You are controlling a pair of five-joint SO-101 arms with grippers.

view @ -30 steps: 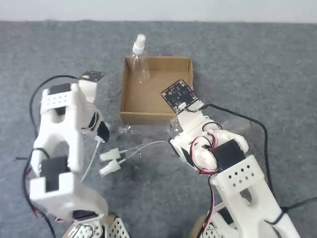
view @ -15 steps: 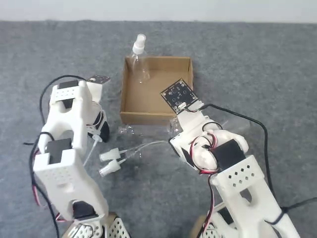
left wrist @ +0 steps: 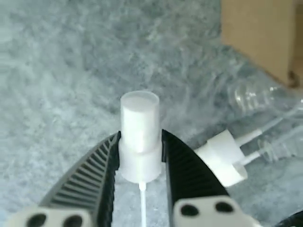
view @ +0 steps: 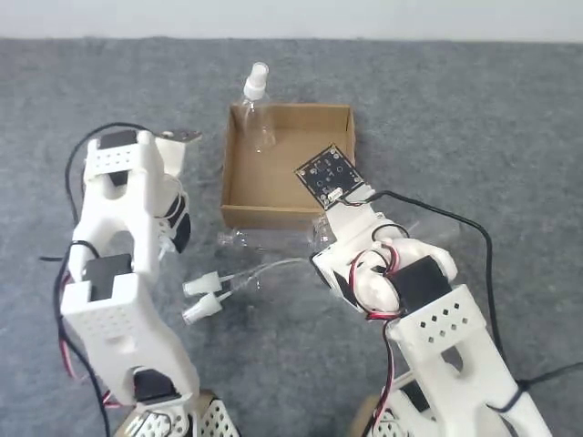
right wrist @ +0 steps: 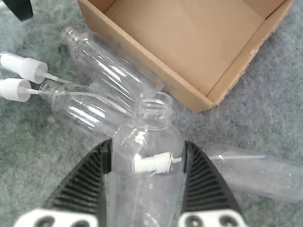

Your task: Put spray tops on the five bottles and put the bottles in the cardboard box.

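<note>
My left gripper (left wrist: pixel 140 139) is shut on a white spray top (left wrist: pixel 139 135) and holds it above the grey mat; in the high view it (view: pixel 176 232) hangs left of the cardboard box (view: pixel 273 217). The right gripper (right wrist: pixel 147 149) is shut on a clear uncapped bottle (right wrist: pixel 151 127), just in front of the box (right wrist: pixel 189 38). Two more uncapped bottles (right wrist: pixel 104 61) (right wrist: pixel 80 111) lie before the box's front wall. Two loose spray tops (view: pixel 202 287) (view: pixel 202 310) lie on the mat between the arms. One capped bottle (view: pixel 258 109) stands in the box's far left corner.
Another clear bottle (right wrist: pixel 265 172) lies on the mat on the right gripper's other side. The left wrist view shows a loose spray top (left wrist: pixel 222 151) and a bottle neck (left wrist: pixel 248 97) close by. Grey mat stretches open to the far left and far right.
My left arm has moved down slightly and closed its gripper on the spray top. The right arm and its bottle have stayed put.
</note>
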